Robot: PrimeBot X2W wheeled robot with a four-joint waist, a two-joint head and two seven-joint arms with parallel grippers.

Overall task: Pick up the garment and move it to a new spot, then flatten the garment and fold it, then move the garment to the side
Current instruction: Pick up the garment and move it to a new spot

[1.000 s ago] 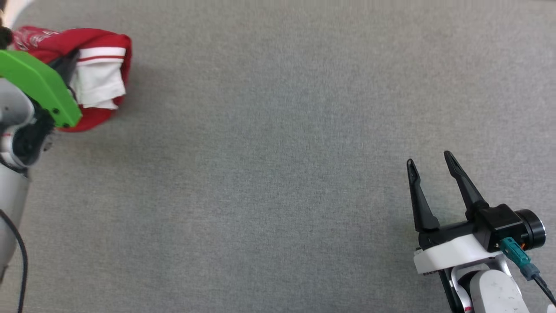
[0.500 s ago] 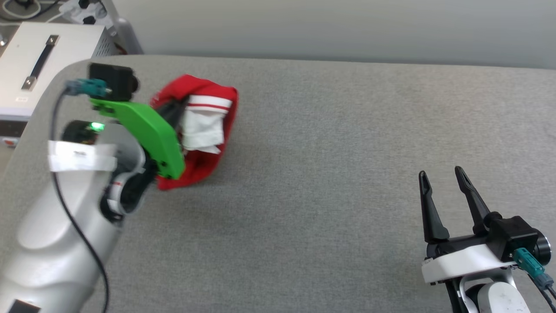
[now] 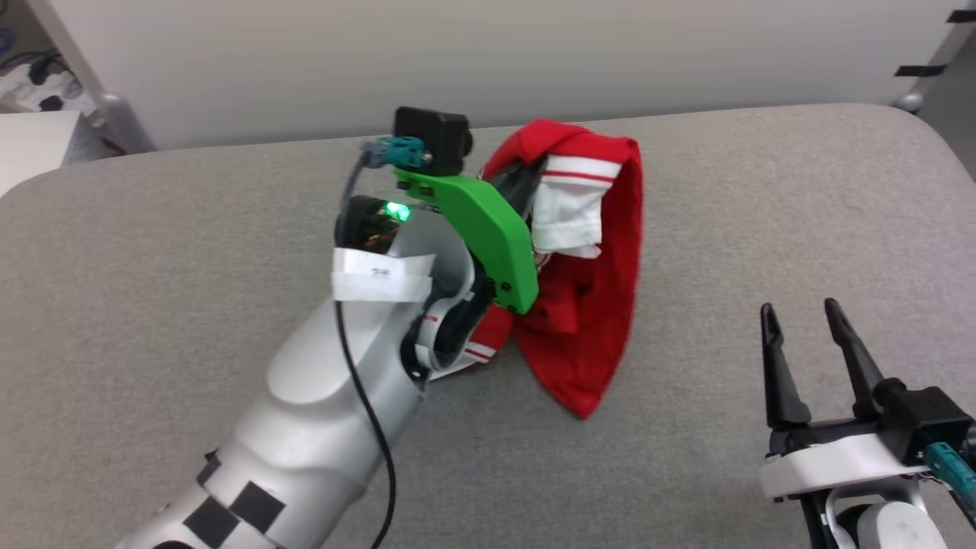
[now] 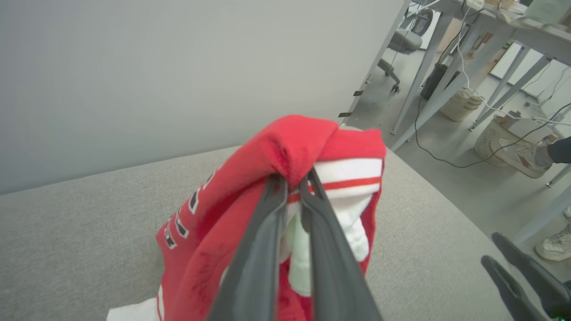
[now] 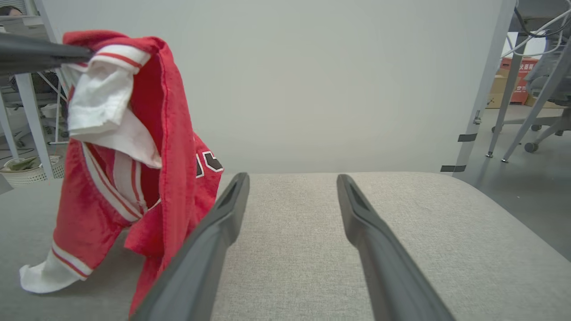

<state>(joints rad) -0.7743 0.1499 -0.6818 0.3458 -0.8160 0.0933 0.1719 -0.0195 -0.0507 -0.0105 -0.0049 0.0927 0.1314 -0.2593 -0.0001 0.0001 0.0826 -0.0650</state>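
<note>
The garment [image 3: 602, 305] is a red jersey with white sleeves and striped trim. It hangs bunched from my left gripper [image 3: 526, 179], which is shut on its upper fold. Its lower end rests on the grey table [image 3: 152, 267]. In the left wrist view the two dark fingers [image 4: 272, 214] pinch red cloth and a white sleeve of the garment [image 4: 290, 142] at my left gripper's tips [image 4: 292, 183]. My right gripper [image 3: 801, 313] stands open at the lower right, apart from the cloth. The right wrist view has the garment [image 5: 174, 133] hanging left of my open right gripper [image 5: 292, 178].
A pale wall stands behind the table's far edge. A white box [image 3: 30, 145] and a metal leg [image 3: 114, 122] are at the far left. Off the table's right end are desk legs, cables, a basket and a person's foot [image 4: 513, 154].
The head camera has shifted up and right. My left gripper has carried the garment rightward, nearer the right gripper, and the cloth now hangs longer. The right gripper stays open.
</note>
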